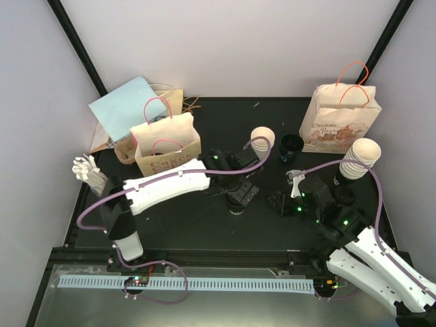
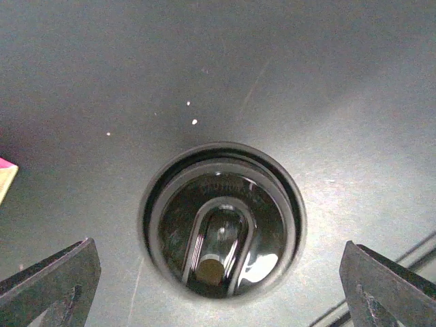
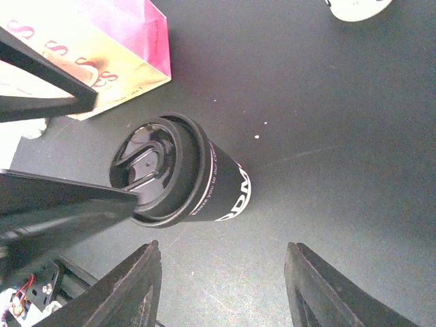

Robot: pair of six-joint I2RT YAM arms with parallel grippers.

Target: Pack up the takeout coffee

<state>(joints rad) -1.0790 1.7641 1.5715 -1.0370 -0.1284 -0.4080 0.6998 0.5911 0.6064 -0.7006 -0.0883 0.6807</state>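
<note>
1. Black tabletop (image 1: pixel 204 225) fills my overhead view, boxed in by pale walls, with both arms reaching toward its middle.
2. I see the task's coffee cup (image 3: pixel 221 191) standing upright near the centre of the frame, black with white lettering on its side.
3. Its black lid (image 2: pixel 221 218) is seated on the rim; the sip slot faces the bottom of the left wrist view.
4. My left gripper (image 2: pixel 218 242) hangs straight over that lid. Its fingers (image 2: pixel 51 286) are spread wide, one at each lower corner of the view, and neither touches the cup.
5. My right gripper (image 3: pixel 223 246) sits just to the right of the cup in the overhead view. Its fingers (image 3: pixel 139 293) stand moderately apart with only bare table between them; the cup lies beyond their tips, untouched.
6. At upper left of the overhead frame a paper bag (image 1: pixel 167 146) with pink handles stands upright, with a light blue sheet (image 1: pixel 126 105) behind it.
7. At upper right stands a second paper bag (image 1: pixel 340 122), printed and also pink-handled.
8. A stack of white cups (image 1: pixel 360 160) stands just below that second bag.
9. Between the two bags, a stack of white cups (image 1: pixel 262 138) and an open black cup (image 1: pixel 291 144) stand side by side, close but apart.
</note>
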